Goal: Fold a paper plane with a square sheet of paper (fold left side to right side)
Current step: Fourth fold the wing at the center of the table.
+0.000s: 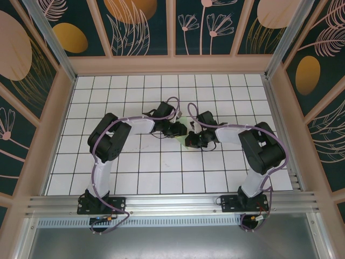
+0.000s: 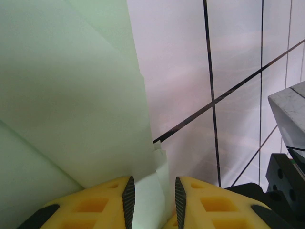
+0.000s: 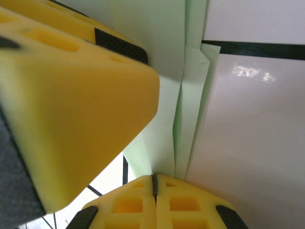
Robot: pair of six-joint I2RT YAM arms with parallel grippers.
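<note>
Matt paper (image 2: 71,95), glossy tiles (image 3: 248,143).
The thin green paper is dull, with sharp creases; the white tiles are smooth and reflect light; the yellow fingers (image 3: 76,95) look like matt plastic, perhaps foam.

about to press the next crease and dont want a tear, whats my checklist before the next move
1. Thin pale green paper sheet on the white grid-tiled table: ok, folded layers showing.
2. Left gripper jaws apart, a paper edge in the gap: ok.
3. Right gripper shut: ok; pinching paper: cannot tell.
4. Layer edges flush: not ok, they look stepped in the right wrist view.
5. Room between the grippers: probably not ok, the left's yellow finger sits very close.
</note>
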